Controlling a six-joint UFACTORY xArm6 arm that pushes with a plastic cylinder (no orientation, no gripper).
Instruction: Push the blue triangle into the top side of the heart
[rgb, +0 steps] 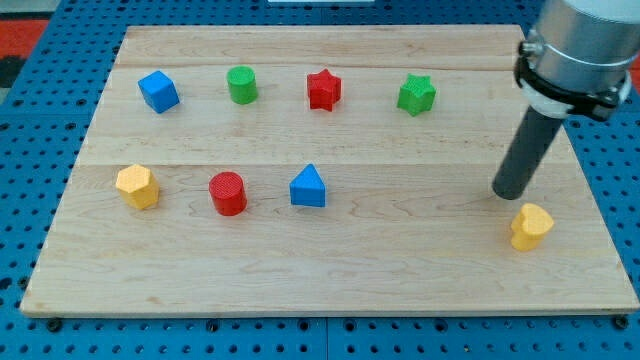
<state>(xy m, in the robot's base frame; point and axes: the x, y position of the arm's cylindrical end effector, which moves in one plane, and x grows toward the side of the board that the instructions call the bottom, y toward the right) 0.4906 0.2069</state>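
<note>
- Currently, camera view: my tip (508, 194) rests on the wooden board (330, 280) at the view's right, just above and slightly left of the yellow heart (531, 226), close but apart. No gripper on this rig, only the rod, so nothing is held.
- Blue triangle (308, 187) sits mid-board, well apart from the heart, to the view's left.
- Risk: tip starts beside the heart; swinging out carelessly could knock it and shift the target.
- Risk: triangle's slanted faces may let it rotate or slip off the tip on a long push; likely lands on the heart's left side, not its top.
- Nearby: red cylinder (228, 193) just left of the triangle, yellow hexagon (137, 186) further left. Blue cube (158, 91), green cylinder (241, 85), red star (323, 89), green star (416, 94) line the top. None blocks the triangle-to-heart path.
</note>
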